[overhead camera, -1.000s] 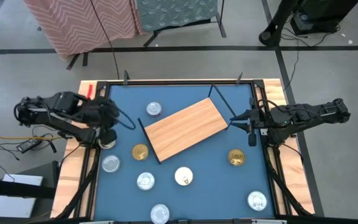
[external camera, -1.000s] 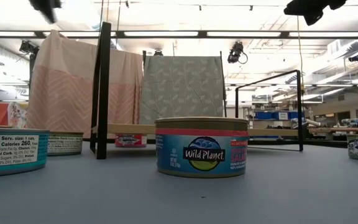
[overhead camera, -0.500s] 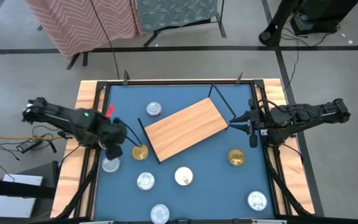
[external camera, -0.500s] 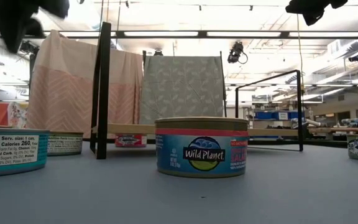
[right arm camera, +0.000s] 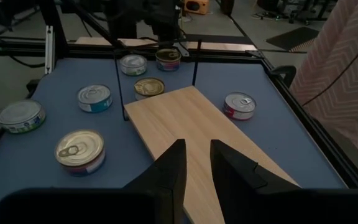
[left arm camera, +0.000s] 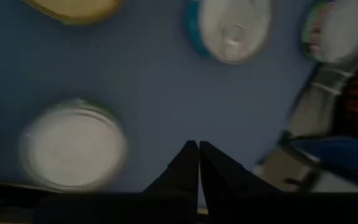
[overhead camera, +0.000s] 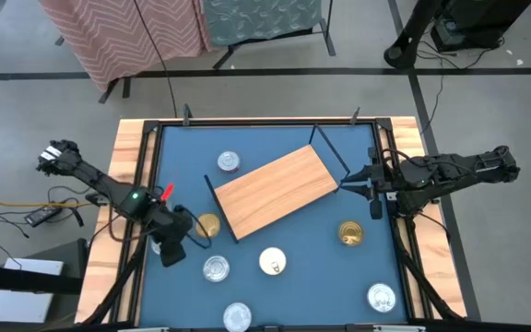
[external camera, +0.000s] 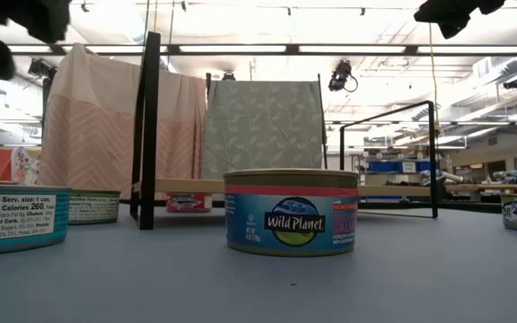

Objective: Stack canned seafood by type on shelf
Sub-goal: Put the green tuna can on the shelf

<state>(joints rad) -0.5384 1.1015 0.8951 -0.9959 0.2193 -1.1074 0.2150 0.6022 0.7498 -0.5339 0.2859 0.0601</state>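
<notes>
Now the shelf (overhead camera: 276,191) lies tilted across the middle of the high view, its board bare. The tins sit scattered on the blue table (overhead camera: 330,277) around it: a gold tin (overhead camera: 208,225) just left of the board's lower-left corner, another gold tin (overhead camera: 350,233) lower right, silver tins (overhead camera: 216,268) along the bottom. The left gripper (overhead camera: 170,251) hovers at lower left, jaws pressed together, empty. The right gripper (overhead camera: 373,191) waits at the right rim, fingers slightly apart, holding nothing.
</notes>
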